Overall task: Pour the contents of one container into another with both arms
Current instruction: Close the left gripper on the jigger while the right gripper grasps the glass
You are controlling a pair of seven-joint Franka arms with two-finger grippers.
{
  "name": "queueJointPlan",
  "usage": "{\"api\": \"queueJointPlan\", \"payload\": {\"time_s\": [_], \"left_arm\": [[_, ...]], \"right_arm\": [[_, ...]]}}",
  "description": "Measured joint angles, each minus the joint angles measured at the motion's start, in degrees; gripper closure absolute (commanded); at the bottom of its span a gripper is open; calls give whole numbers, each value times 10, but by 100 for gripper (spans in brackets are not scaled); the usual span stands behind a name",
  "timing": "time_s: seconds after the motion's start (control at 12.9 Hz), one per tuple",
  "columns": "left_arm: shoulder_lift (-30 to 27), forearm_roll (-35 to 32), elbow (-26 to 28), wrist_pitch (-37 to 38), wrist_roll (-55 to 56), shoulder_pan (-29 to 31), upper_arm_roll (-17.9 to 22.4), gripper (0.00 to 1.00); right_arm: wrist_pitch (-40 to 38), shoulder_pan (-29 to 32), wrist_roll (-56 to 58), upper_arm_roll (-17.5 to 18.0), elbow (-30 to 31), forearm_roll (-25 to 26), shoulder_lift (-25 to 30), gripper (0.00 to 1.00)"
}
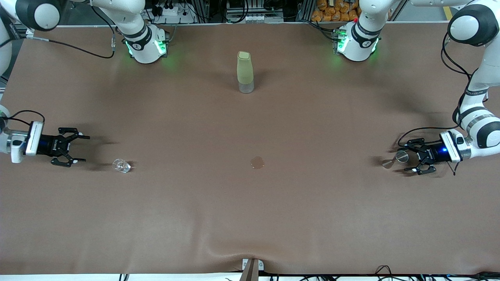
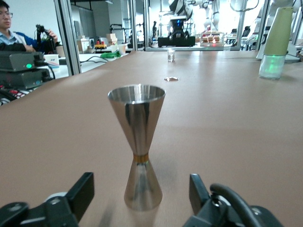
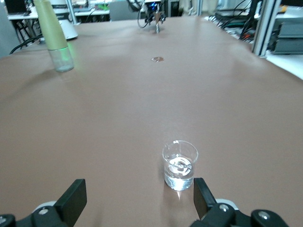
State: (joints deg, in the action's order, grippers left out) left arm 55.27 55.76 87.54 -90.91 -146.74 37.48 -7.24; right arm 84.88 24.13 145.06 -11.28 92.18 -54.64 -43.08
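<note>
Brown surface (image 1: 250, 218) spread wide under both arms, lab clutter along the top edge of the front view. Nothing poured yet, nothing lifted; both vessels standing upright on the surface, so grasping, carrying together and tipping all remain, judging from the layout.

At mid-right of the front view: left gripper (image 1: 410, 159) low over the surface, jaws spread and bracketing the jigger (image 1: 397, 158). In the left wrist view, jigger (image 2: 137, 144) upright between the two black fingers (image 2: 80, 194), a gap visible on each side, not yet pinched. Probably the closest to a grasp of the two.

At mid-left of the front view: right gripper (image 1: 76, 149) higher up, jaws spread wide and holding nothing. Glass tumbler (image 1: 121, 166) ahead of the fingertips and outside them, lower in the frame than the jaws' line. In the right wrist view, tumbler (image 3: 180, 165) near one finger (image 3: 201, 194), off-centre rather than midway, with clear liquid inside.

Farther out: small round mark (image 1: 257, 162) at centre frame, pale-green bottle (image 1: 245, 72) upper centre, untouched.
</note>
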Motion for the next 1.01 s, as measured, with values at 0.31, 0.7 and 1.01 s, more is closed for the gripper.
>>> {"api": "queueJointPlan", "payload": {"time_s": [0.31, 0.7, 1.01], "left_arm": [[1, 2, 0, 9, -2, -2, -12, 17], [19, 17, 0, 10, -10, -9, -14, 30], [20, 21, -3, 10, -11, -10, -14, 36]], "right_arm": [[-2, 8, 66, 0, 0, -82, -48, 0], [-3, 7, 111, 3, -1, -134, -106, 0], [-7, 7, 123, 7, -2, -172, -127, 0]]}}
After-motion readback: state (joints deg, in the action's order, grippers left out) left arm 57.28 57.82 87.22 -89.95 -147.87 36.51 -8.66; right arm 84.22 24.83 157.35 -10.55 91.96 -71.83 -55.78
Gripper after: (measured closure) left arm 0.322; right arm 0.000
